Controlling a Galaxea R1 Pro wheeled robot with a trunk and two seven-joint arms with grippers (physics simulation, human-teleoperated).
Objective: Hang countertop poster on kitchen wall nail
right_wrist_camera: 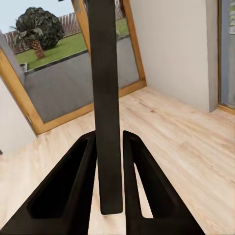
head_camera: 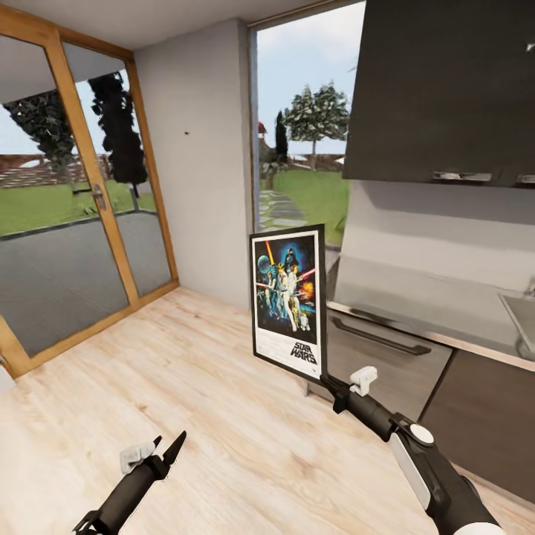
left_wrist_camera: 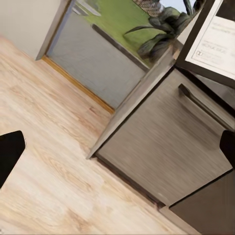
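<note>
Up ahead, the right gripper [head_camera: 327,383] has its 2 jaws pinched narrow on the poster [head_camera: 289,300], gripping its lower edge and holding it upright beside the kitchen countertop [head_camera: 416,301]. Lower down, the left gripper [head_camera: 165,453] hangs spread wide, holding nothing, over the floor [head_camera: 223,416].

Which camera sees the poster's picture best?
The head view: the poster faces it, figures and logo clear, held by the right gripper. The right wrist view sees just its dark edge; the left wrist view catches one corner.
</note>
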